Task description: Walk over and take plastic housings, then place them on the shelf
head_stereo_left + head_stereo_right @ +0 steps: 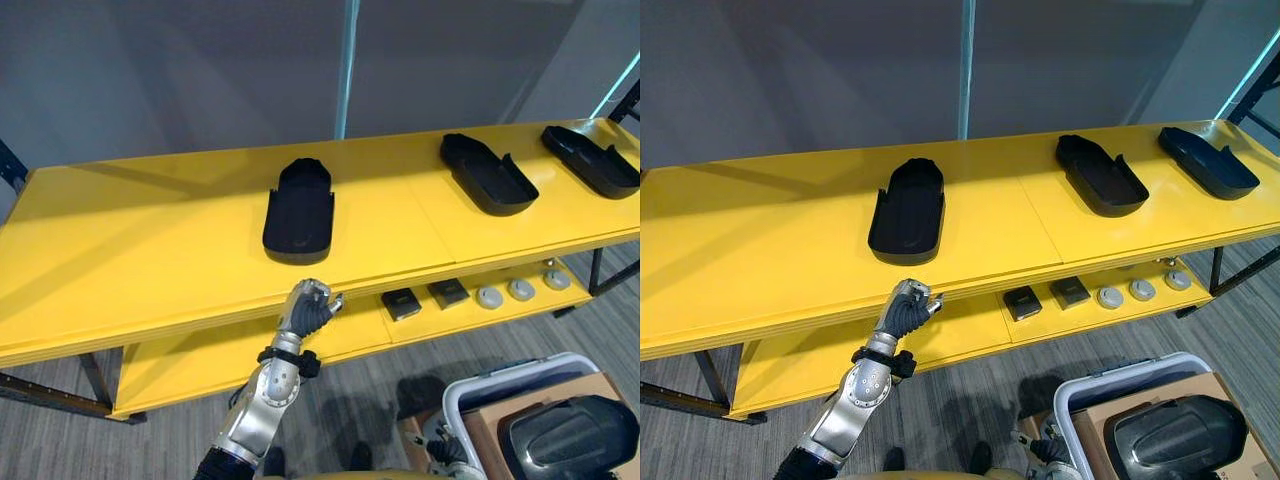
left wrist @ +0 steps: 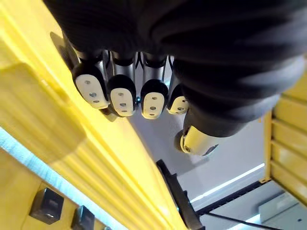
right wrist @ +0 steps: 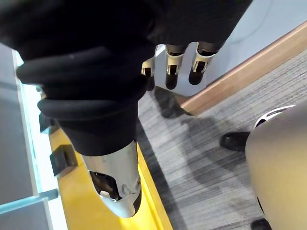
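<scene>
A long yellow two-level shelf [image 1: 150,260] stands against a grey wall, and three black plastic housings lie on its top board, well apart from one another. The nearest black plastic housing [image 1: 299,210] sits open side up near the middle of the board, a little back from the front edge. A second housing [image 1: 487,173] lies further to the right. The third housing [image 1: 590,160] rests near the right end.

The left hand [image 1: 308,308] is at the front edge of the top board, just in front of the nearest housing and apart from it. Its fingers [image 2: 122,96] are curled into a loose fist that holds nothing. Whether it touches the yellow edge cannot be told.

The lower yellow board [image 1: 200,360] carries two small black square blocks [image 1: 401,303] side by side. To the right of them is a row of three pale round discs [image 1: 521,289]. Broad bare stretches of the top board lie left of the nearest housing and between it and the second one.

At the lower right a white-rimmed bin [image 1: 500,372] holds a brown cardboard box [image 1: 480,425]. Another black housing [image 1: 568,432] lies on top of the box.

The right hand [image 3: 115,167] hangs over grey carpet floor [image 3: 206,158] beside the shelf. Whether it is spread or curled cannot be told.
</scene>
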{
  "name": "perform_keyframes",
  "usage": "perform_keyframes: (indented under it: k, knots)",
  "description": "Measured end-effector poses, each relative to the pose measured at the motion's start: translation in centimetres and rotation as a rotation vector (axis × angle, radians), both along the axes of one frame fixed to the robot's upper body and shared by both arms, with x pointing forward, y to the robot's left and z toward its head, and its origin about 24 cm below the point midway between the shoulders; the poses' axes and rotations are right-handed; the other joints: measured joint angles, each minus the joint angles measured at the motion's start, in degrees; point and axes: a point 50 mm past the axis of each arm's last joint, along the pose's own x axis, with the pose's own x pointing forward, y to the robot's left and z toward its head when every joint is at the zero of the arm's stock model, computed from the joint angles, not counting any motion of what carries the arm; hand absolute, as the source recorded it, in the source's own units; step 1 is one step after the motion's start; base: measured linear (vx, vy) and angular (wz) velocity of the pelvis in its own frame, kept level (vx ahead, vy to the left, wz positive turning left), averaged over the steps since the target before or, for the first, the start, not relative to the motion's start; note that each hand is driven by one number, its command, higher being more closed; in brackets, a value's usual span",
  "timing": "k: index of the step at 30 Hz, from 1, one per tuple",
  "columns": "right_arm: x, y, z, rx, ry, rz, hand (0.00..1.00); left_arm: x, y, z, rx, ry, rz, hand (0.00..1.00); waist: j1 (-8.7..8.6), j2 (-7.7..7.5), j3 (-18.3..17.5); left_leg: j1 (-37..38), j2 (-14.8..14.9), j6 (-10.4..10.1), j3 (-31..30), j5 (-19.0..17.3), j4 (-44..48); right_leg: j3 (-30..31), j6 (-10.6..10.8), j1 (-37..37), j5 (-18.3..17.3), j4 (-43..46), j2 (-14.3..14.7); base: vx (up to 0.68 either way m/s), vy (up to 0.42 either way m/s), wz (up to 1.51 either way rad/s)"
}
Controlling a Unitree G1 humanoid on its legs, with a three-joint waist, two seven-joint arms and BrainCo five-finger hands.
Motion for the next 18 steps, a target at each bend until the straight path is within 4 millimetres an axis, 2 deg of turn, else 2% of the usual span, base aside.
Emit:
perform_keyframes:
  k: [9,18]
  knots:
    - [0.8,-0.2,0.2,-0.003,-0.022,-0.013,0.00,1.6,0.8,-0.1,0.030,-0.002,0.080,1.00,-0.23,-0.01,0.0,-0.1,-0.1,0.0,1.2,0.0,0.0,0.7,0.0,0.2,1.2,-1.4,0.0,-0.01,0.011,-0.04]
    - [0.7,-0.5,0.2,-0.007,-0.017,-0.027,0.00,2.9,2.4,0.4,0.030,-0.018,0.185,1.00,-0.94,-0.57,0.5,0.1,-0.2,0.0,1.5,0.0,-0.3,1.5,0.3,0.0,1.1,-1.4,0.0,-0.01,0.017,-0.04]
